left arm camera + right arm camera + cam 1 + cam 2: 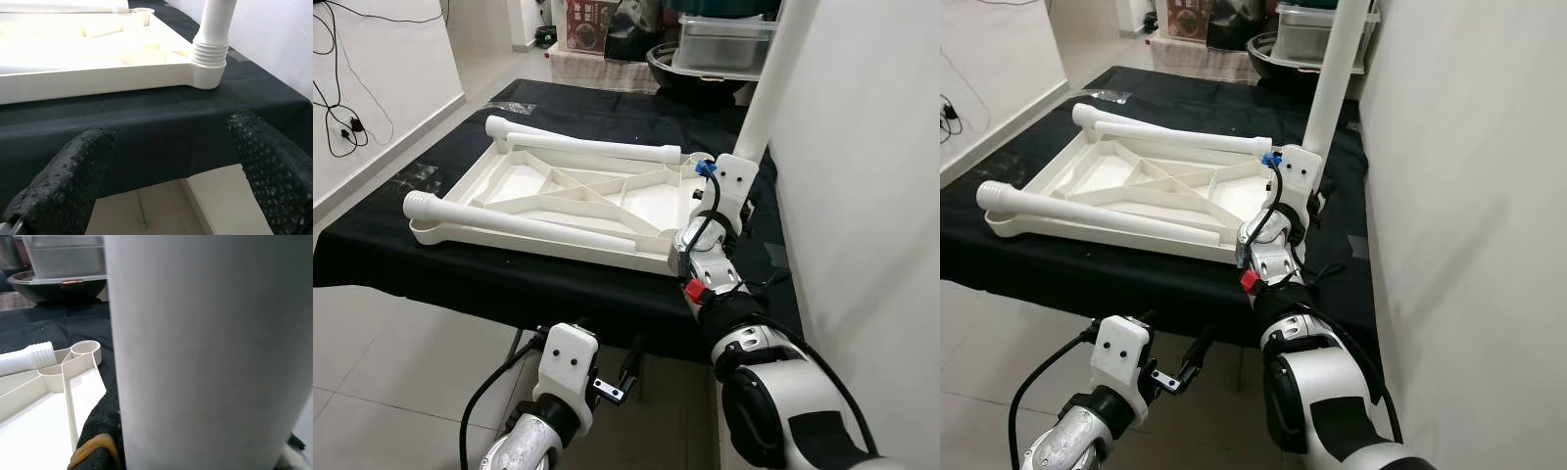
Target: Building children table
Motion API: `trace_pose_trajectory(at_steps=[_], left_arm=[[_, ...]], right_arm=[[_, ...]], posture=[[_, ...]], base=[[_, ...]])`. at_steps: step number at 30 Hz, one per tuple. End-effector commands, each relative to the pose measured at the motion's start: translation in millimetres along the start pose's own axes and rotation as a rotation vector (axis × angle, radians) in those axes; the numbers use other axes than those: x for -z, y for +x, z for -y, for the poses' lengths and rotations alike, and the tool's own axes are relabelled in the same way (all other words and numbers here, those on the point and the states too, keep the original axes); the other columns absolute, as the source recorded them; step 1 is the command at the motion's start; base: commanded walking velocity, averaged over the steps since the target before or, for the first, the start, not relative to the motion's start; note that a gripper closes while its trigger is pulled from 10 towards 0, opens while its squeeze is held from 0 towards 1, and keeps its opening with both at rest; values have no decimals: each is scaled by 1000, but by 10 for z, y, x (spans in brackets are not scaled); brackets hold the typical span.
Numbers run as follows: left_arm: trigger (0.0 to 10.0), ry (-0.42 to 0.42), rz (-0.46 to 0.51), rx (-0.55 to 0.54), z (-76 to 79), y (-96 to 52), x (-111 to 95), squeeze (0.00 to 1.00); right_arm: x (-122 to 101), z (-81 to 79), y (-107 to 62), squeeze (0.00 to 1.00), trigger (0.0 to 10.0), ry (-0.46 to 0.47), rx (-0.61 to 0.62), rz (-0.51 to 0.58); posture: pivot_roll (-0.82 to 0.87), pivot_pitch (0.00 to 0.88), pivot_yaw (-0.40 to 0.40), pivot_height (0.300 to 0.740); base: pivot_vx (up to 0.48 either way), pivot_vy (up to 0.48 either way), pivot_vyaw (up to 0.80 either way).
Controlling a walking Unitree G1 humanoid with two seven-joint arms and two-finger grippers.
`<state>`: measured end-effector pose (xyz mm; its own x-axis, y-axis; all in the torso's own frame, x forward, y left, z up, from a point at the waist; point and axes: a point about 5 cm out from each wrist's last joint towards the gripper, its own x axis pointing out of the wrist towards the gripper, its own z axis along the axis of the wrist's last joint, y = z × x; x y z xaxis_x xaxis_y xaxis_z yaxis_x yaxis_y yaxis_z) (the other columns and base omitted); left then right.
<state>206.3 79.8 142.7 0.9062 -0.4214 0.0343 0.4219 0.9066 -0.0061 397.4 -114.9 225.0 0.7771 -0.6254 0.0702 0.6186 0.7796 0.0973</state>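
One white plastic leg (1337,73) standing upright in the near right corner socket of the upturned cream plastic table panel (558,196) on the black-draped tabletop (401,255), clasped by right hand (729,186). Three loose white legs (524,225) lying across the panel, sockets apparently unfilled. Left hand (171,166) wide open, empty, in front of the tabletop edge.

Premises: a domestic room. Pale tiled floor (382,362), plain white walls (382,69), black cables (337,108) hanging against the left wall. A black-draped desk (440,255) stands beside the right wall. Beyond its far end: a clear plastic storage tub (724,44) set on a dark basin (690,73), and a printed cardboard box (590,24).
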Motion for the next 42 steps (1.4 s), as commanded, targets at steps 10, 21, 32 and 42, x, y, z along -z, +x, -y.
trace_pose_trajectory(at_steps=[10,21,32,42], left_arm=[[10000,4,-25,1,4,-3,36,0],[10000,-1,-23,-1,3,9,37,0],[10000,0,-23,-2,5,12,38,0],[10000,4,-23,-4,11,6,39,0]], right_arm=[[-34,-89,-14,1000,10000,68,-165,1],[8,70,80,0,10000,218,-609,78],[48,221,281,0,10000,225,-987,3],[4,94,197,0,10000,227,-1306,-81]], posture=[[63,82,-89,740],[58,82,-87,740],[67,83,-88,740],[82,78,-97,740]], base=[[0,0,0],[0,0,0],[0,0,0],[0,0,0]])
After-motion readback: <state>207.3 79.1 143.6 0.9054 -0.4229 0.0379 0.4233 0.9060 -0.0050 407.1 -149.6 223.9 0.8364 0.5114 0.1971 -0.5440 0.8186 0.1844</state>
